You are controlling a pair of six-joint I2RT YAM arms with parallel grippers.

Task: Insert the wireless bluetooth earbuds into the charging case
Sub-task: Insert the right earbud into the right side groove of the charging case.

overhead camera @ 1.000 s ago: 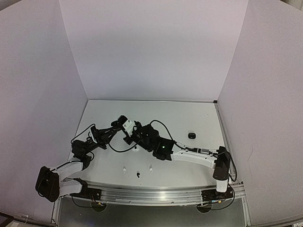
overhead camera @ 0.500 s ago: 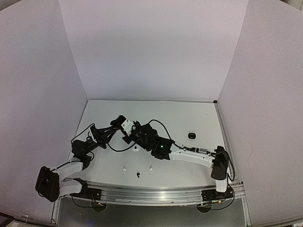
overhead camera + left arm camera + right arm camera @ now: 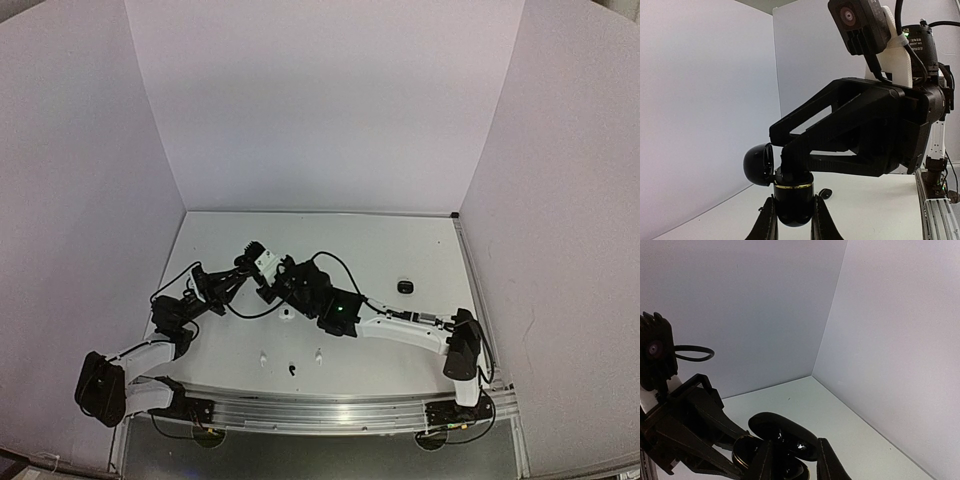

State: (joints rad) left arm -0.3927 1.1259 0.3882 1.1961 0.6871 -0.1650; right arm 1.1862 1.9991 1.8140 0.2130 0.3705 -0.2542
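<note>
My left gripper is shut on a round black charging case with a gold ring, held upright above the table. Its lid is open to the left. My right gripper reaches in from the right, and its fingertips sit at the case's open mouth. In the right wrist view the fingers stand a little apart, with the glossy lid and gold rim between them. Any earbud between them is hidden in the dark. Two white earbuds and one black earbud lie near the front edge.
A second black case lies on the table right of centre, and it also shows in the left wrist view. A small white item lies under the right arm. White walls close in the left, back and right sides.
The right gripper has moved slightly left and back toward the held case. The left arm has held nearly still.
</note>
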